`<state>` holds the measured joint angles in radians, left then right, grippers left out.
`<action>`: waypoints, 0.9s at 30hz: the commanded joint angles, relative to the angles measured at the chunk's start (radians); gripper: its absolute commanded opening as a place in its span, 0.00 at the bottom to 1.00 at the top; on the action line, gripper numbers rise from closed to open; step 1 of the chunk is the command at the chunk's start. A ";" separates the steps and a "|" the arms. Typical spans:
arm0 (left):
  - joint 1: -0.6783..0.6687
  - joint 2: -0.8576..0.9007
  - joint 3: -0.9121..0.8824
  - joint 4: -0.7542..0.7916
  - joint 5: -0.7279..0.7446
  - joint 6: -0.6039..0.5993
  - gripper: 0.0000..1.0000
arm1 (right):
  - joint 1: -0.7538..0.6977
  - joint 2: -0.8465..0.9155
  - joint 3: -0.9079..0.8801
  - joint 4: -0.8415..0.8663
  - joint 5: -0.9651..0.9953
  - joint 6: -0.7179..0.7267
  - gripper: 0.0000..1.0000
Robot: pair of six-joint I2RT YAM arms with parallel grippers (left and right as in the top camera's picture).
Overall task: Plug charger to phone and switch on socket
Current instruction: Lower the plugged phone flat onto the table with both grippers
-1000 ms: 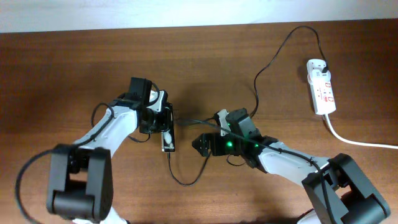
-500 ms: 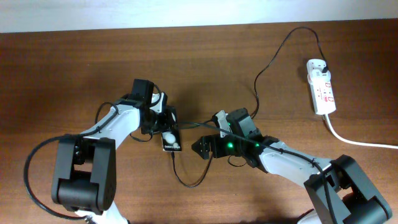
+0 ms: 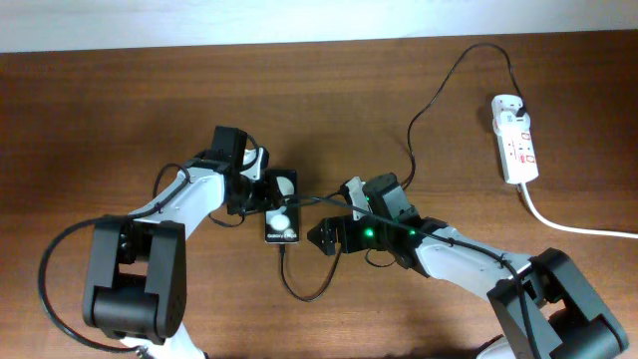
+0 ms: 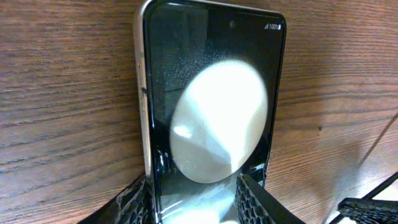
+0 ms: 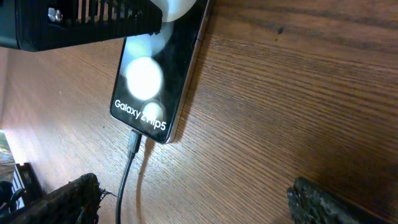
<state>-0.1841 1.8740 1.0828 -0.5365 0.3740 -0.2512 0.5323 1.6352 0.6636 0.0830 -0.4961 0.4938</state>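
The black phone (image 3: pixel 283 213) lies face up on the table, with white round blobs on its screen. My left gripper (image 3: pixel 271 189) is opening at one end of it; in the left wrist view the fingers (image 4: pixel 196 196) are apart at the phone (image 4: pixel 211 93). The charger's thin black cable (image 3: pixel 299 289) loops to the phone's near end. In the right wrist view its connector (image 5: pixel 133 142) sits in the phone's (image 5: pixel 158 68) port. My right gripper (image 3: pixel 324 236) is open and empty beside the phone, also seen in its wrist view (image 5: pixel 199 205). The white socket (image 3: pixel 515 140) lies far right with the black plug (image 3: pixel 520 103) in it.
The socket's thick white cord (image 3: pixel 573 227) runs off the right edge. The black cable arcs over the table's back (image 3: pixel 439 95) between the socket and my right arm. A pale wall strip borders the table's far edge.
The phone has turned from standing on its edge to lying flat, face up, as my left gripper opens, and shifted slightly up and right. My right gripper has stayed put.
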 commanded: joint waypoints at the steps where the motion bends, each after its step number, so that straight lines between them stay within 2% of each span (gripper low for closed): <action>1: -0.001 0.010 -0.003 -0.002 -0.023 0.008 0.46 | -0.003 0.003 -0.010 0.003 -0.005 -0.011 0.99; 9: -0.001 0.010 -0.003 0.001 -0.023 0.008 0.49 | -0.003 0.003 -0.010 0.003 -0.005 -0.011 0.99; 12: -0.001 0.010 -0.003 0.002 -0.023 0.008 0.40 | -0.003 0.003 -0.010 0.003 -0.005 -0.011 0.99; 14: 0.011 0.010 -0.002 0.000 -0.019 -0.007 0.38 | -0.003 0.003 -0.010 0.003 -0.005 -0.011 0.99; 16: 0.039 0.010 -0.002 -0.003 -0.019 -0.007 0.36 | -0.003 0.003 -0.010 0.003 -0.005 -0.011 0.99; 19: 0.101 0.010 -0.002 -0.034 -0.016 -0.052 0.28 | -0.003 0.003 -0.010 0.002 -0.005 -0.011 0.99; 23: 0.181 0.010 -0.002 -0.064 -0.012 -0.052 0.29 | -0.003 0.003 -0.010 0.002 -0.005 -0.011 0.99; 24: 0.193 0.010 -0.002 -0.064 -0.013 -0.051 0.42 | -0.003 0.003 -0.010 0.002 -0.005 -0.011 0.99; 26: 0.205 0.010 -0.002 -0.072 -0.040 -0.051 0.50 | -0.003 0.003 -0.010 0.003 -0.005 -0.011 0.99; 27: 0.205 0.010 -0.002 -0.072 -0.056 -0.051 0.75 | -0.003 0.003 -0.010 0.003 -0.005 -0.011 0.99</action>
<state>0.0097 1.8721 1.0885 -0.5999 0.3801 -0.2985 0.5323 1.6352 0.6636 0.0826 -0.4961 0.4934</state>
